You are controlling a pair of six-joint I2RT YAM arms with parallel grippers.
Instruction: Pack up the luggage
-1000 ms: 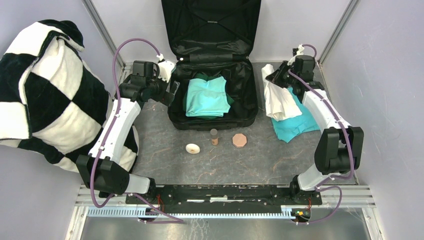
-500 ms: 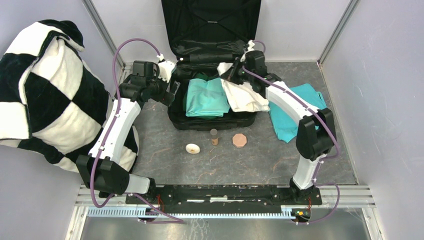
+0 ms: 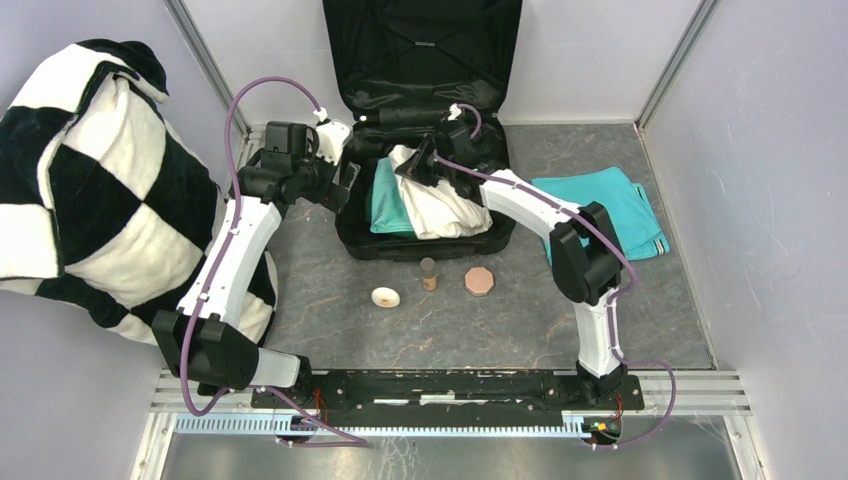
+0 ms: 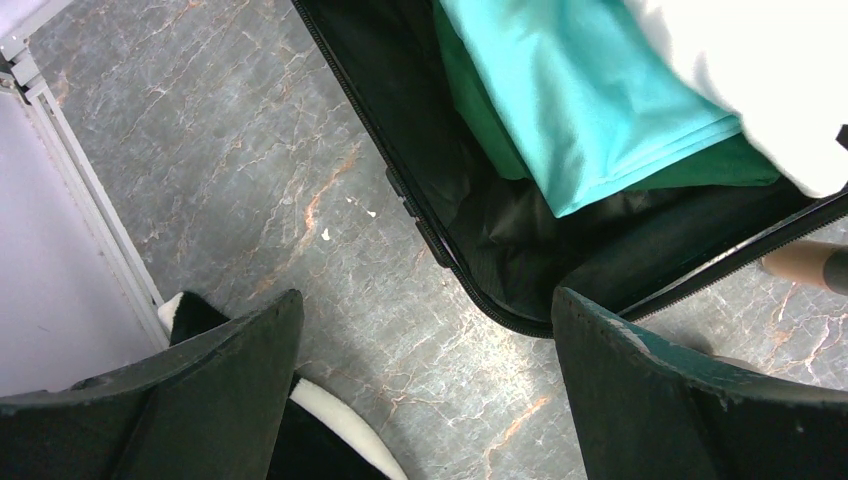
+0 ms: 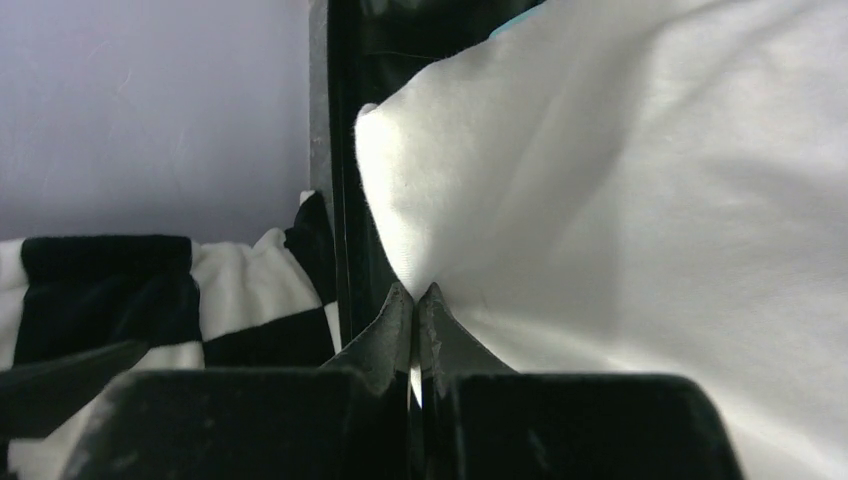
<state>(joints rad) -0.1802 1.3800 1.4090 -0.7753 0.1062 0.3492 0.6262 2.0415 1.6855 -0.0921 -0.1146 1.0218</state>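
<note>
Over at the far middle of the grey marbled table point(image 3: 330, 250) lies the black suitcase point(image 3: 420, 60), wide open, its lid propped up against the back wall and the fabric lining and a strap on show. The right gripper point(image 3: 418, 165) is right over the open shell, and the wrist view leaves no doubt: its jaws are pinched tight on a fold of a white garment point(image 5: 650, 200), the cloth bunched at the fingertips. That white garment point(image 3: 440, 205) drapes across the middle of the case, on top of a folded teal garment point(image 3: 385, 200) packed inside; the left wrist camera picks out a darker green layer point(image 4: 720, 170) beneath the teal. The left gripper point(image 3: 345, 185) hangs just beside the suitcase's left wall, jaws spread wide with nothing between them, table and the case's zippered rim point(image 4: 440, 250) visible below. Another teal garment point(image 3: 605, 210) lies folded on the table to the right of the case. In front of it sit a white disc point(image 3: 385, 297), a small brown cylinder point(image 3: 428, 272) and an octagonal tan piece point(image 3: 481, 281). The black-and-white checkered blanket point(image 3: 90, 180) is heaped at the far left.
</note>
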